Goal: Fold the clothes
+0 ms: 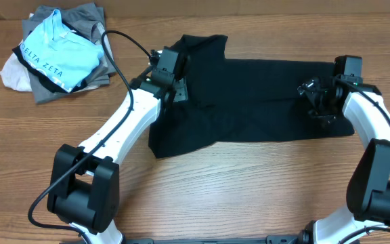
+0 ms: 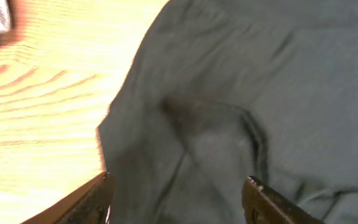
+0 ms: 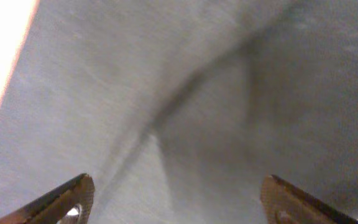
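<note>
While black T-shirt (image 1: 263, 95) lies spread | left tool (image 2: 179, 180) released | right tool (image 3: 178, 178) released

A blue shirt (image 1: 58, 53) lettered "DELTA ZETA" tops a pile at ten o'clock on the wooden table (image 1: 235, 196). Grey garments (image 1: 80, 17) and a white one (image 1: 13, 73) lie beneath it.
</note>
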Available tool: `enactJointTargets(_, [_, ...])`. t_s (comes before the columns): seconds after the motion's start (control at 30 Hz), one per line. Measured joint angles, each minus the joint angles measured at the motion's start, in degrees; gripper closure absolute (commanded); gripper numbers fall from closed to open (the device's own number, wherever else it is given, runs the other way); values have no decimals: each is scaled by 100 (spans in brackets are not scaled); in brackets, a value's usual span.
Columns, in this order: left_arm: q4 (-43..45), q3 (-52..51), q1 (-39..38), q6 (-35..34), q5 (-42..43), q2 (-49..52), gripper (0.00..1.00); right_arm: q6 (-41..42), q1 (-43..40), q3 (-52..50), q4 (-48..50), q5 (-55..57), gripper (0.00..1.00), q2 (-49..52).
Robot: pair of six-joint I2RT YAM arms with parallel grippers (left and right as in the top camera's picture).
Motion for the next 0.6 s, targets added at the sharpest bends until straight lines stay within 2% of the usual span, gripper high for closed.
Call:
enactJointTargets(0.07, [-581,195,22,48,9,2,25,-37,-85,240,-564,55,7,2])
enactJointTargets(0.13, [-1222,494,26,90,50,13,26,-111,-238,605,-1128,74,7,2])
enactJointTargets(0.2, [-1915,861,26,129,166,13,36,-184,-435,1088,-1794,101,12,2])
enactJointTargets(0.27, [-2463,1193,26,164,352,13,52,-286,-627,1480,-2337,125,27,-11])
enactJointTargets(0.37, [-2909,1318,24,186,811,11,81,-411,-787,1628,-2804,170,59,-20])
enactJointTargets(0.4, [-2968,1287,24,219,1003,13,91,-470,-807,1587,-2870,188,65,-17])
enactJointTargets(0.43, [-2973,1239,22,227,1178,13,96,-549,-807,1495,-2846,208,76,-17])
enactJointTargets(0.5, [-2892,1084,0,299,1508,15,96,-662,-798,1270,-2677,223,91,-17])
enactJointTargets(0.53, [-2885,1067,-4,306,1547,17,96,-647,-793,1132,-2551,232,96,-17])
enactJointTargets(0.6, [-2739,800,-74,319,1849,109,96,-686,-793,826,-2249,240,96,-15])
